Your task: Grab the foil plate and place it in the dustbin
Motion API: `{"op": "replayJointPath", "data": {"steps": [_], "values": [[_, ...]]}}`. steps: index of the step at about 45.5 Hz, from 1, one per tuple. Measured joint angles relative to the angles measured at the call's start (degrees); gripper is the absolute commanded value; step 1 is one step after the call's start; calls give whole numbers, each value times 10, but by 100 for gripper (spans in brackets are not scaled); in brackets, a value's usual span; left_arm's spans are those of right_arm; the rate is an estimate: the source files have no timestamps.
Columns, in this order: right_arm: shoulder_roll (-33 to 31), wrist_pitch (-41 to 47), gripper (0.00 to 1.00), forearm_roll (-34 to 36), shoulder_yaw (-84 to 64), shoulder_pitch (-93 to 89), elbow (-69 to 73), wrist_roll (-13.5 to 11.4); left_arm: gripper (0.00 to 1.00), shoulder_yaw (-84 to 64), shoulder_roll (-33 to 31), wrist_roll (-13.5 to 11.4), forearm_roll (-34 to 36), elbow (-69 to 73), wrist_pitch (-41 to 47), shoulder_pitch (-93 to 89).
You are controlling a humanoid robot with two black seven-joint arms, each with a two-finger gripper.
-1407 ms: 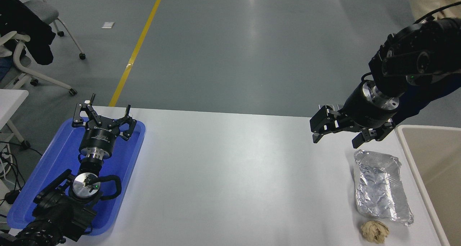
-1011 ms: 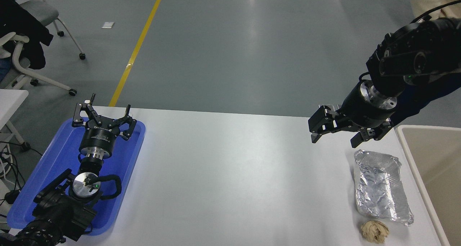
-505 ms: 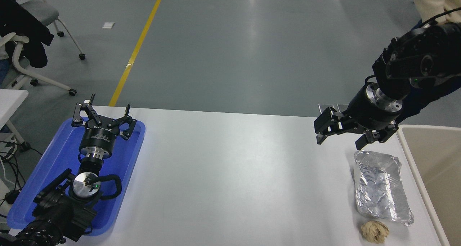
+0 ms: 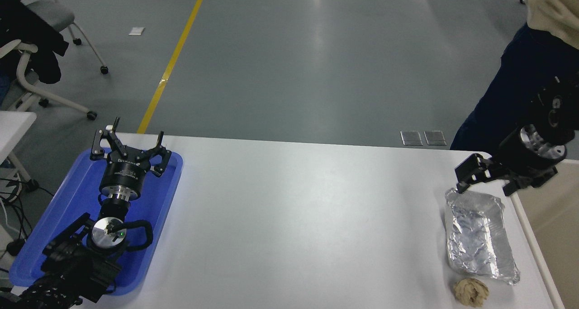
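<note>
Foil plate (image 4: pixel 478 234), crinkled and silver, is seen lying flat on the white bench (image 4: pixel 289 218) near its right edge, with its long side running roughly front to back. The right claw (image 4: pixel 483 185) is moving above the bench, its fingers spread wide and nothing gripped between them; whether a fingertip touches the foil cannot be told. The dustbin (image 4: pixel 543 236), beige with a pale rim, is placed just beside the bench's right edge, close to the plate. A small crumpled tan paper ball (image 4: pixel 471 292) is found near the plate's nearer end. The left claw (image 4: pixel 129 151) is parked at the lower left above a blue tray (image 4: pixel 68 200), with its fingers spread and empty. A person in dark trousers (image 4: pixel 511 87) is seen standing at the upper right, beyond the bench.
</note>
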Motion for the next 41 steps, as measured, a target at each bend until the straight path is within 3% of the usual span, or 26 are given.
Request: {"op": "replayJointPath", "data": {"steps": [15, 41], "values": [[-56, -96, 100, -95, 70, -174, -107, 0, 100, 0, 0, 0, 0, 0, -1, 0], [-19, -208, 100, -99, 196, -359, -251, -5, 100, 0, 0, 0, 0, 0, 0, 0]]}}
